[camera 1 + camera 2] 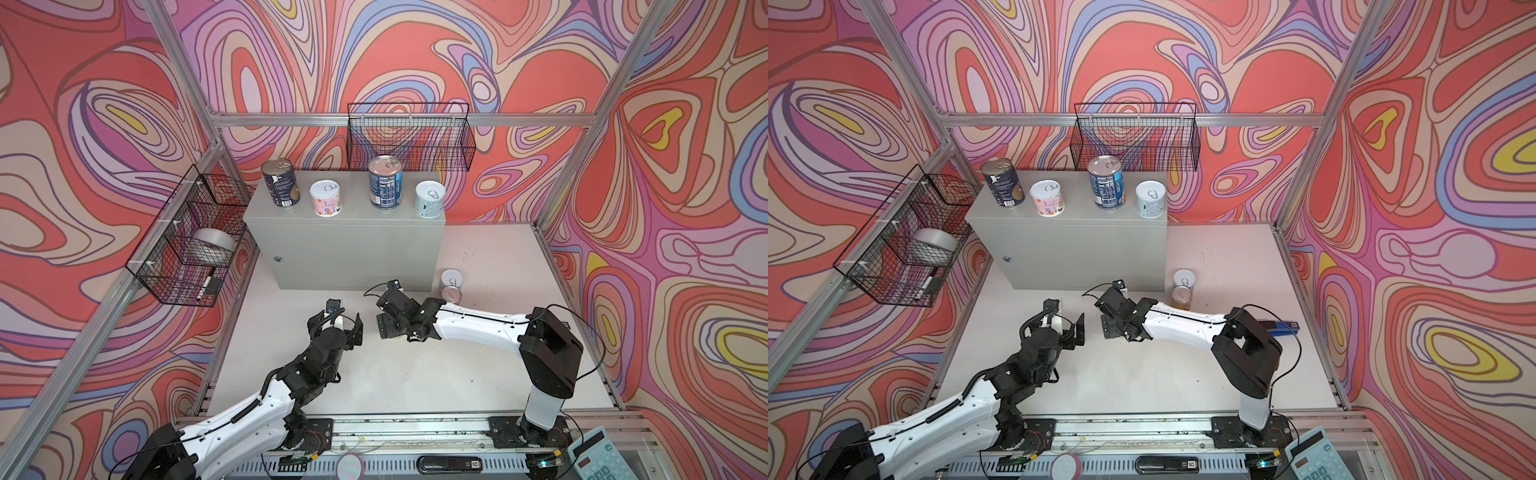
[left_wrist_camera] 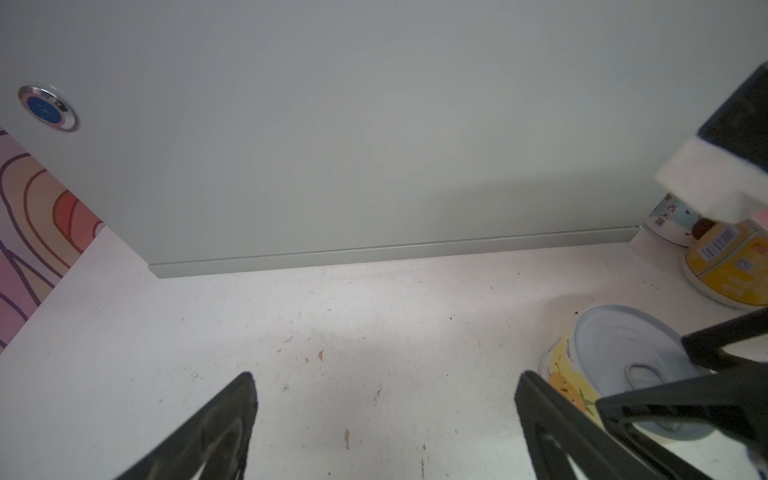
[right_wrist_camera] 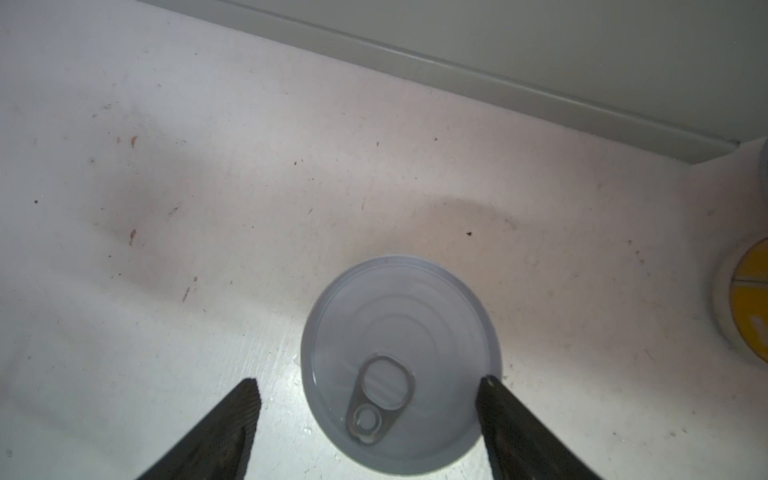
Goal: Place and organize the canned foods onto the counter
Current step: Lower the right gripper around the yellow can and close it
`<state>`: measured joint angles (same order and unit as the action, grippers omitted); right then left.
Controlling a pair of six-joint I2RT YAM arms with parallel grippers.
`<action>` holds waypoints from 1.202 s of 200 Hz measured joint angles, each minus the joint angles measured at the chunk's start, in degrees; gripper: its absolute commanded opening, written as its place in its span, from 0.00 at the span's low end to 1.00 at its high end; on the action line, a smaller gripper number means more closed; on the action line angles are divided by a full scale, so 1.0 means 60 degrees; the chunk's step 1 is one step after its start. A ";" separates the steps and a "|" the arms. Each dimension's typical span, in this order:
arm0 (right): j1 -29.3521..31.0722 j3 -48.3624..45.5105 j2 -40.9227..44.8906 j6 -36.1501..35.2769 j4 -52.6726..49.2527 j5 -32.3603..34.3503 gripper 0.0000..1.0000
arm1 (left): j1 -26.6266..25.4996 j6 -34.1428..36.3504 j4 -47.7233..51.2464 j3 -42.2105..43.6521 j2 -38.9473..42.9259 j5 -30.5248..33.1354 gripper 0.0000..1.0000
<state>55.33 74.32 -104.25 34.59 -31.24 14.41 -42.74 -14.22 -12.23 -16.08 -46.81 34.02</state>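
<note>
A short white-labelled can (image 2: 670,219) beside the grey cabinet is showing blue Chinese characters, roughly "西米露". The tall dark-blue can (image 1: 386,187) is carrying a nutrition panel too small to read.

Hidden beneath the right arm (image 1: 469,322) in both top views: the yellow-label can (image 2: 623,370) (lid alone showing in the wrist view). Label text unreadable.

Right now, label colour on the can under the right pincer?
Yellow, with an orange figure; can shows best in the left wrist view.
</note>
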 measured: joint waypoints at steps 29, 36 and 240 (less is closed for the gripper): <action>0.0007 0.0244 0.0000 0.0022 -0.0372 0.0270 0.85 | 0.0000 0.0000 0.0000 0.0000 -0.0124 -0.0036 1.00; 0.0018 0.0244 0.0000 0.0044 -0.0412 0.0321 0.85 | 0.0000 0.0000 0.0000 -0.0004 -0.0160 -0.0055 1.00; 0.0044 0.0627 -0.0393 0.0368 -0.0994 0.0576 0.91 | 0.0000 -0.0102 -0.0011 -0.0127 -0.0557 -0.0186 1.00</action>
<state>55.59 78.08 -106.61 36.80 -37.21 17.87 -42.74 -14.83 -12.29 -16.84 -50.15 32.91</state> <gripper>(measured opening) 0.891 0.999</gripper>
